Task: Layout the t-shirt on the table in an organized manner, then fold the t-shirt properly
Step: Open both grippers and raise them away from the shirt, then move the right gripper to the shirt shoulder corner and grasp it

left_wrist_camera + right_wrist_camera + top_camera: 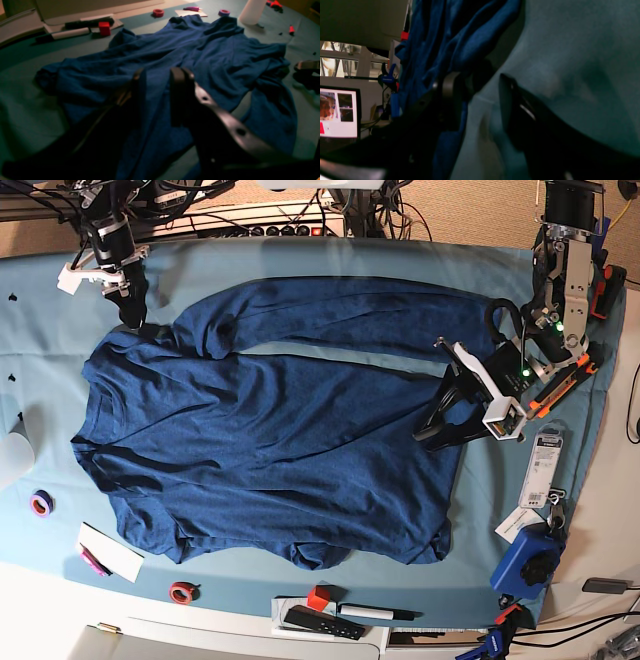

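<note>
The navy t-shirt (pixel 270 440) lies spread and wrinkled on the teal table (pixel 300 255), one long sleeve stretched along the far edge. My left gripper (pixel 432 430) is at the shirt's right-hand edge. In the left wrist view the t-shirt (pixel 200 55) shows between the fingers of the left gripper (pixel 162 75), which is part open above it. My right gripper (pixel 132 318) points down at the shirt's far left corner by the sleeve. In the right wrist view the right gripper (pixel 477 82) stands open over bare table (pixel 570 50), with the t-shirt (pixel 450 37) beside its left finger.
Along the near edge lie a red tape roll (pixel 181 592), a purple tape roll (pixel 40 502), a white card (pixel 108 552), a red cube (pixel 318 597), a black remote (pixel 322 621) and a pen (pixel 375 612). A blue box (pixel 527 562) and tags (pixel 540 465) sit at the right. A white bottle (pixel 251 11) stands to the left of the shirt.
</note>
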Action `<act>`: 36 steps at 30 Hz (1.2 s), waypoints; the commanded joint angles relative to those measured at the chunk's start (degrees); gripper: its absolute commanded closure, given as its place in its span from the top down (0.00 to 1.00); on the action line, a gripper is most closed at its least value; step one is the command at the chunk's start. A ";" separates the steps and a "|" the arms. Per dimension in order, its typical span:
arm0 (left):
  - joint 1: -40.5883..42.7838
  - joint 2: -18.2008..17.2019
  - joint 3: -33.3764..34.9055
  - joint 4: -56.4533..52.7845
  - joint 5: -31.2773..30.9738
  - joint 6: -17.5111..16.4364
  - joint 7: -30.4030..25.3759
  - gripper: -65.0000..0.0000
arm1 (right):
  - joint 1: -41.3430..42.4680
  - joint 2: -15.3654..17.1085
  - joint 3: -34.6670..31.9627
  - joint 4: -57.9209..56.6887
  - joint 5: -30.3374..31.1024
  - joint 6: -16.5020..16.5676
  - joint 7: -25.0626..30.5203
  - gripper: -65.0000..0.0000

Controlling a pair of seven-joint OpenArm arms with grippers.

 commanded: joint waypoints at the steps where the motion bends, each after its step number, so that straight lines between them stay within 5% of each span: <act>1: -0.61 -0.61 -0.37 1.03 -1.09 -0.28 -1.01 0.27 | 2.82 -0.42 -3.21 0.24 -6.25 0.85 -5.81 0.42; 5: -0.61 -0.61 -0.37 1.05 -1.09 -0.28 -0.92 0.27 | 2.34 -0.44 -3.17 0.35 -1.36 6.01 -10.51 0.42; 13: -0.61 -0.61 -0.37 1.03 -1.09 -0.28 -0.22 0.27 | -3.52 -1.84 -3.17 3.15 7.15 9.97 -14.88 0.42; 29: -0.61 -0.61 -0.37 1.05 -1.11 -0.28 1.84 0.27 | -13.40 -1.86 -3.17 26.43 8.07 9.94 -14.64 0.42; 31: -0.61 -0.61 -0.37 1.05 -1.11 -0.28 1.84 0.27 | -13.29 -1.86 -3.17 26.97 6.10 9.55 -13.70 0.42; 34: -0.61 -0.61 -0.37 1.05 -1.09 -0.28 1.86 0.27 | -12.61 -1.84 -3.17 26.62 -4.39 1.95 -8.48 0.42; 36: -0.61 -0.61 -0.37 1.05 -1.11 -0.28 1.86 0.27 | -12.00 -1.86 -3.17 26.34 -6.47 0.33 -6.99 0.42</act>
